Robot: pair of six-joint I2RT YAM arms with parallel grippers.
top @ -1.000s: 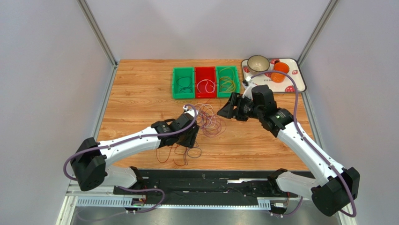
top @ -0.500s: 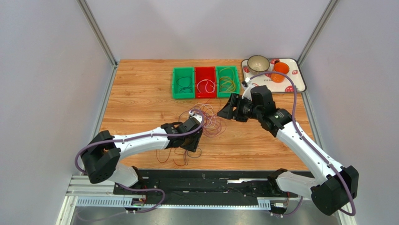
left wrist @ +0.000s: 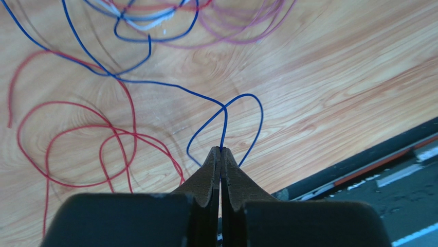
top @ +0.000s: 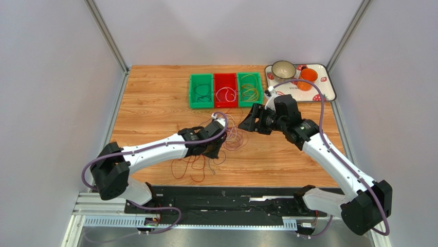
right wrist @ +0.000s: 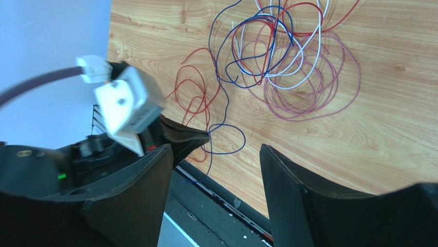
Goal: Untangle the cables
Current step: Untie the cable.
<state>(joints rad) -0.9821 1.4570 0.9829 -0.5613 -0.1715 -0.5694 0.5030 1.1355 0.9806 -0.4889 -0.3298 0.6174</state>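
The cables [top: 232, 135] lie in a loose tangle of blue, white, red and purple loops mid-table, seen closer in the right wrist view [right wrist: 280, 56]. Thin red loops [top: 193, 167] spread toward the near edge. My left gripper [left wrist: 221, 150] is shut on a blue cable [left wrist: 226, 110], which rises from the fingertips and loops back over the wood. Red loops [left wrist: 103, 139] lie to its left in that view. In the top view the left gripper [top: 214, 149] sits at the tangle's near-left side. My right gripper [top: 248, 123] hangs open above the tangle's right side, empty [right wrist: 216, 152].
Three bins stand in a row at the back: a green bin [top: 201, 91], a red bin [top: 225, 90] and another green bin [top: 250, 88], each holding cables. A patterned tray [top: 324, 92] at the back right carries a bowl [top: 283, 69] and an orange cup [top: 308, 78]. The table's near edge is close to the left gripper.
The left arm has reached further right toward the tangle and its jaws have shut on the blue cable. The right arm has barely moved.
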